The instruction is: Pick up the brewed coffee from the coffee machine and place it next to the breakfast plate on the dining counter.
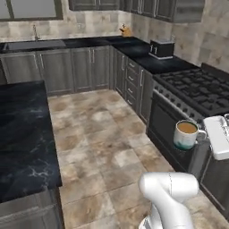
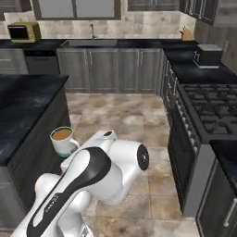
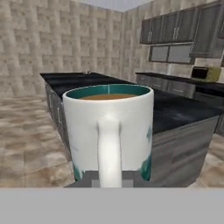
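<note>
Dining counter (image 1: 22, 134): black white-veined marble top at the left, small items at one end.
Brewed coffee (image 1: 185, 134): white mug with a teal band at its base, upright in the air above the tiled floor (image 1: 103, 147), light brown coffee near the rim.
Gripper (image 3: 109, 177): jaws narrow, clamped on the mug's handle.
Stove (image 1: 197, 89): at the right, beside the mug.

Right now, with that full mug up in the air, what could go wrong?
The mug is nearly brimful of coffee, so a jolt might slop it onto the floor tiles. It seems held by its handle alone and could swing or slip. It also has yet to reach the dining counter and might bump its edge.
</note>
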